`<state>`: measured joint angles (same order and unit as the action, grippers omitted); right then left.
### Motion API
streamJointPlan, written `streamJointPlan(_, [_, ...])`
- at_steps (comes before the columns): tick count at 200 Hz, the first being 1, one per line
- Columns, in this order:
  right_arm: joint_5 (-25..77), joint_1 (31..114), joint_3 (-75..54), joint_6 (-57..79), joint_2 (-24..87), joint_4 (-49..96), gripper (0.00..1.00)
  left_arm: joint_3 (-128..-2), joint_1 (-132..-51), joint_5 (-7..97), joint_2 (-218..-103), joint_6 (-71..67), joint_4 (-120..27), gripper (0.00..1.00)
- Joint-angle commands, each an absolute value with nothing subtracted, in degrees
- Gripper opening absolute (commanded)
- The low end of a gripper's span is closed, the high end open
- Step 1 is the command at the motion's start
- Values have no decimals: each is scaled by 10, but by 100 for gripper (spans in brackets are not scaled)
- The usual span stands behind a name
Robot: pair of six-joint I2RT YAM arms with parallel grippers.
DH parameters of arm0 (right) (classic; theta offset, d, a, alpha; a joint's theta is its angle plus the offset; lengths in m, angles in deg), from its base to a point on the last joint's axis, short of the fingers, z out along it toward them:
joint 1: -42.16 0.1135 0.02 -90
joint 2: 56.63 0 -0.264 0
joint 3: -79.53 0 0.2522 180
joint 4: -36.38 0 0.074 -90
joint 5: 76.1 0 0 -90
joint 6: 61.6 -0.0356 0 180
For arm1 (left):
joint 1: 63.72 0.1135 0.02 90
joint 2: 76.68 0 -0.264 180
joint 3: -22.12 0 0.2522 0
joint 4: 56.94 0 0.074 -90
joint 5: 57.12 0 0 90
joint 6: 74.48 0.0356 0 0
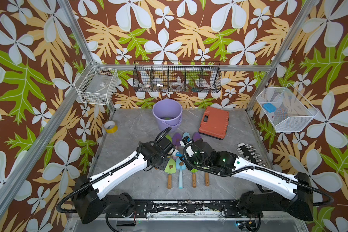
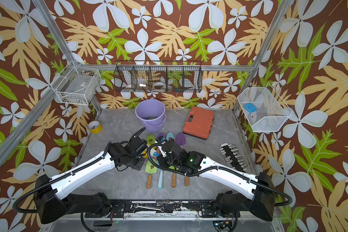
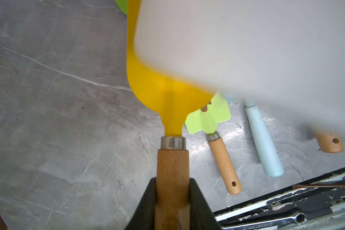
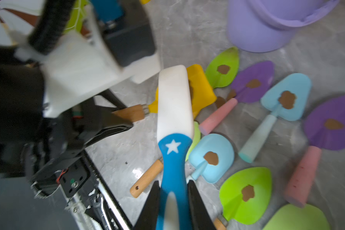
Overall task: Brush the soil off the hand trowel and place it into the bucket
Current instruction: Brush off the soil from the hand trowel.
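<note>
while the left gripper (image 3: 172, 181) clamps the yellow-bladed, wooden-handled hand trowel (image 3: 147, 79) and the right gripper (image 4: 173, 183) clamps the blue-handled white brush (image 4: 174, 99) across its blade, firm tipward strokes should best shed the brown soil blob (image 4: 191, 89), the lavender plastic bucket (image 1: 163, 125) standing upper centre in both top views.

Yellow trowel (image 3: 147, 83) has smooth wooden handle (image 3: 172, 169), shiny metal ferrule (image 3: 173, 142).

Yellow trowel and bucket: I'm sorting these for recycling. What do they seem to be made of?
Yellow trowel: blade smooth, even yellow, likely painted metal or plastic; handle pale wood with visible grain; ferrule shiny metal. Bucket: matte lavender plastic, judging by its moulded rim and uniform colour.
</note>
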<state>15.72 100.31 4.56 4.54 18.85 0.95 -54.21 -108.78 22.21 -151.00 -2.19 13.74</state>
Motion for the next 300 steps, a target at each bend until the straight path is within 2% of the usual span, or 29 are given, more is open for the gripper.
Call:
streamJointPlan(1, [190, 1007, 42, 50, 210, 37, 0, -539, -1085, 223, -1506, -17, 134, 0])
streamJointPlan(34, [131, 981, 38, 40, 248, -10, 0, -536, -1083, 224, -1502, -19, 138, 0])
streamJointPlan(64, [86, 952, 39, 34, 230, -23, 0, -533, -1079, 224, -1491, -19, 139, 0])
streamJointPlan(100, [153, 974, 64, 33, 173, 68, 0, -526, -1077, 220, -1485, -21, 129, 0])
streamJointPlan(127, [168, 1013, 49, 40, 203, 61, 0, -531, -1077, 221, -1490, -20, 126, 0])
streamJointPlan(151, [192, 1015, 60, 27, 238, 78, 0, -539, -1077, 222, -1494, -17, 126, 0])
streamJointPlan(177, [152, 978, 59, 18, 259, 33, 0, -545, -1077, 222, -1496, -15, 129, 0])
streamJointPlan(209, [140, 916, 79, 18, 214, 30, 0, -548, -1075, 220, -1494, -15, 132, 0])
streamJointPlan(264, [169, 914, 66, 4, 163, 66, 0, -555, -1072, 225, -1492, -29, 119, 0])
streamJointPlan(300, [193, 925, 79, -3, 166, 92, 0, -538, -1072, 243, -1489, -46, 98, 0])
